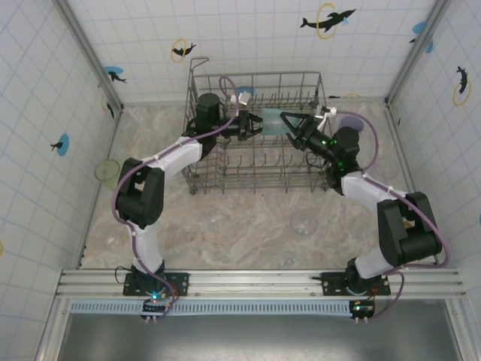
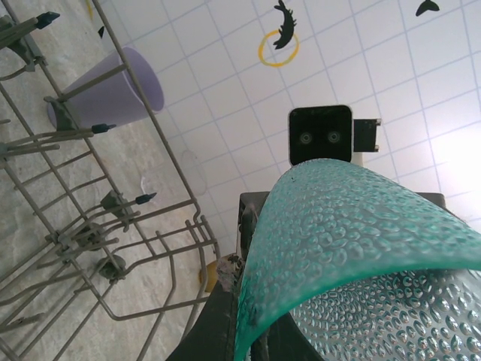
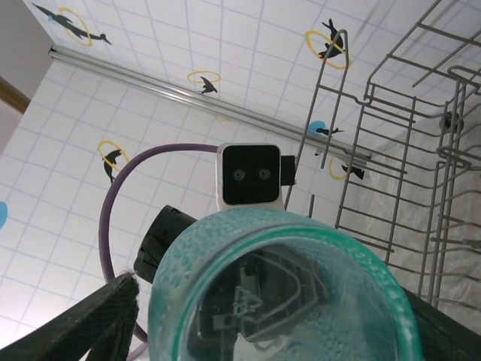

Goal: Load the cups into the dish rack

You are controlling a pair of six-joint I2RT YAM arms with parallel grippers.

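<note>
Starting at the left wall – lime green cup (image 1: 107, 171), standing on the table (image 1: 225, 233) well apart from everything else.

Left arm: reaches from its base up and over the near left corner of the dish rack (image 1: 225, 162). Left claw (image 1: 255, 125) – closed tight on the teal cup (image 1: 272, 122), gripping it at its left end and holding it on its side above the rack's tines, clear of the wires.

Teal cup, seen from the left wrist (image 2: 353, 241): dimpled translucent wall, close to the lens, curving away toward the opposite arm's camera housing.

Dish rack: grey wire basket at the middle of the table's far half, with rows of upright tines. Its wires run along the left of the left wrist view (image 2: 75, 226) and the right of the right wrist view (image 3: 421, 150).

Clear cup (image 1: 304, 222): on the table in front of the rack, between the two arms, untouched.

Right claw (image 1: 291, 124): spread wide, one finger (image 3: 83, 323) on each side of the teal cup's free end (image 3: 278, 293). Whether the pads touch the cup cannot be told.

Lavender cup (image 1: 353, 120): on the table just outside the rack's right side, also visible through the wires from the left wrist (image 2: 113, 86).
</note>
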